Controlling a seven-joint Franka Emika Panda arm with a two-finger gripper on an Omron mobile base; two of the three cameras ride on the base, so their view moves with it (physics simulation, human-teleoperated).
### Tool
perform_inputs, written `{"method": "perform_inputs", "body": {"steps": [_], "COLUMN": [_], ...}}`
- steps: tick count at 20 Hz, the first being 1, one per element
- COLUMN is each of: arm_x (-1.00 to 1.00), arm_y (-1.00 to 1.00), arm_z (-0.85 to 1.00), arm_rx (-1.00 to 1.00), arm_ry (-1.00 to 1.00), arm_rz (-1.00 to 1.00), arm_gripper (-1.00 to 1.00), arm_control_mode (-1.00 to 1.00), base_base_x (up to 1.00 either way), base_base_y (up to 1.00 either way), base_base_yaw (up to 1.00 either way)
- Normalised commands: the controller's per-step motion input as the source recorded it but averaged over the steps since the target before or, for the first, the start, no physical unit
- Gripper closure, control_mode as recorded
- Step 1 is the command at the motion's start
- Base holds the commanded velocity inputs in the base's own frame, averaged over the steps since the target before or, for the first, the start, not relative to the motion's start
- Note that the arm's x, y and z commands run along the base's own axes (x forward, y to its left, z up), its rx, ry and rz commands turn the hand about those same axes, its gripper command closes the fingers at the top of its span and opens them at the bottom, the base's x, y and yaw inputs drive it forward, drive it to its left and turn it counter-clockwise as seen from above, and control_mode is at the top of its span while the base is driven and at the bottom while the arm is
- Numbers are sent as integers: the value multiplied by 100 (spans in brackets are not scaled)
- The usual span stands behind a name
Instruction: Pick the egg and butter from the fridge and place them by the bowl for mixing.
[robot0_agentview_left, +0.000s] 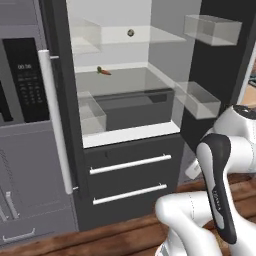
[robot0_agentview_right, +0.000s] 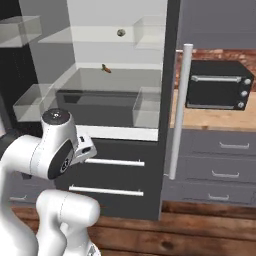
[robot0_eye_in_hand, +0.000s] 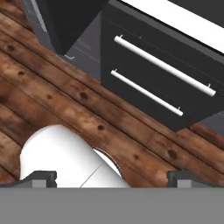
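Note:
The fridge (robot0_agentview_left: 131, 150) (robot0_agentview_right: 117, 145) stands with its right door swung open, showing glass shelves. The egg (robot0_agentview_left: 130, 33) (robot0_agentview_right: 121, 33), a small tan-brown ball, rests on the upper shelf. The butter and the bowl are out of view. My gripper (robot0_eye_in_hand: 112, 177) is open with nothing between its widely spaced fingertips (robot0_eye_in_hand: 40, 176). It is folded low in front of the fridge and looks down at the two lower drawers (robot0_eye_in_hand: 153, 57) and the wooden floor (robot0_eye_in_hand: 65, 100).
An orange carrot (robot0_agentview_left: 104, 71) (robot0_agentview_right: 106, 68) lies on the middle shelf. Clear bins (robot0_agentview_left: 212, 29) hang on the open doors. A black toaster oven (robot0_agentview_right: 217, 85) sits on the wooden counter (robot0_agentview_right: 210, 120) to the right. The left door (robot0_agentview_left: 27, 80) is open too.

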Motion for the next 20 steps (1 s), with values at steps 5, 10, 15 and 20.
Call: {"method": "perform_inputs", "body": {"steps": [5, 10, 15, 20], "arm_x": [0, 0, 0, 0], "arm_y": [0, 0, 0, 0], "arm_z": [0, 0, 0, 0], "arm_rx": [0, 0, 0, 0], "arm_ry": [0, 0, 0, 0], "arm_rz": [0, 0, 0, 0], "arm_gripper": [-100, -100, -100, -100], "arm_control_mode": [100, 100, 100, 100], "base_base_x": [94, 67, 22, 64], "base_base_y": [17, 52, 0, -1], "base_base_yaw": [1, 12, 1, -2]}}
